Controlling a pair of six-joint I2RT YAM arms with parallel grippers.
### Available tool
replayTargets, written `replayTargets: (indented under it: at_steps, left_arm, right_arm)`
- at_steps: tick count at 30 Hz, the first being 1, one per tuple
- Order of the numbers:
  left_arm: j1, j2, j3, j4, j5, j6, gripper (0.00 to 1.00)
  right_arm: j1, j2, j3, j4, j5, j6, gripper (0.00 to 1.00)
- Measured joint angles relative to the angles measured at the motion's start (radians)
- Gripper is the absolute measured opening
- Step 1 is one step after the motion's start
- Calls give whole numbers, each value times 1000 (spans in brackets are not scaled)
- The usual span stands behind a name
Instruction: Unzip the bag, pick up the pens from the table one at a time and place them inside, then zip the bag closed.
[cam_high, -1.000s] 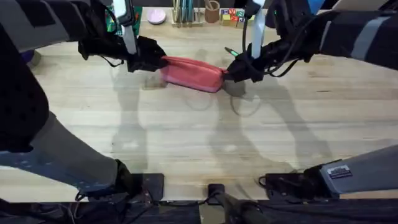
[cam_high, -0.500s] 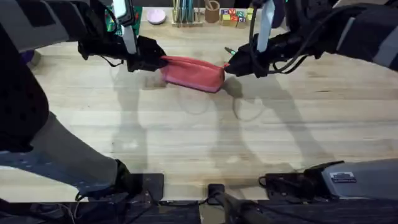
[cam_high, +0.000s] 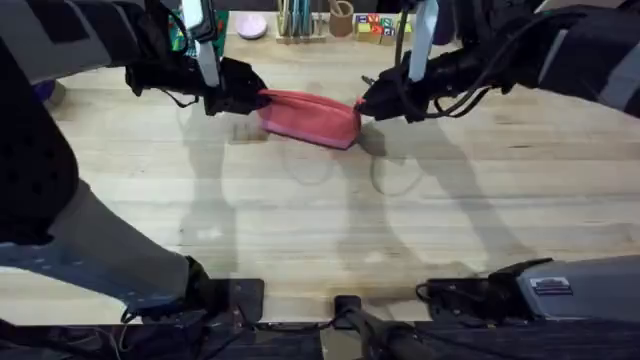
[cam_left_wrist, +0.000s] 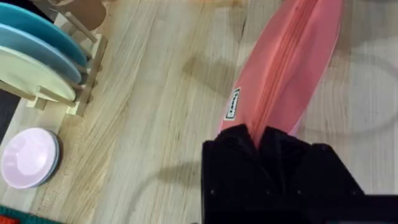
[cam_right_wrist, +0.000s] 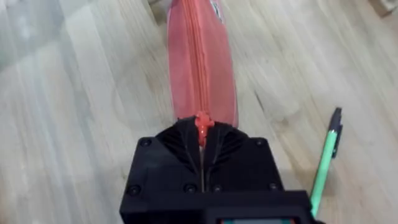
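The coral-pink bag lies across the back of the table, stretched between both grippers. My left gripper is shut on its left end; in the left wrist view the black fingers pinch the fabric of the bag. At the right end, my right gripper is shut on the zipper pull. Along the bag the zipper reads as closed. One green pen with a dark tip lies on the wood just beside the right gripper.
Along the back edge stand a pink dish, a rack of upright plates, a wooden cup and lettered blocks. The wooden plate rack is close to the left gripper. Bare wood spreads in front of the bag.
My right gripper has shifted slightly toward the back of the table, while the bag's right end has stayed about where it was. The left gripper has stayed put on the left end.
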Motion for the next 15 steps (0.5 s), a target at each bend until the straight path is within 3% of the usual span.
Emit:
replayTargets:
  at_steps: [15]
  left_arm:
    - [0,0,0,0,1,0,42]
  right_arm:
    - [104,0,0,80,111,1,31]
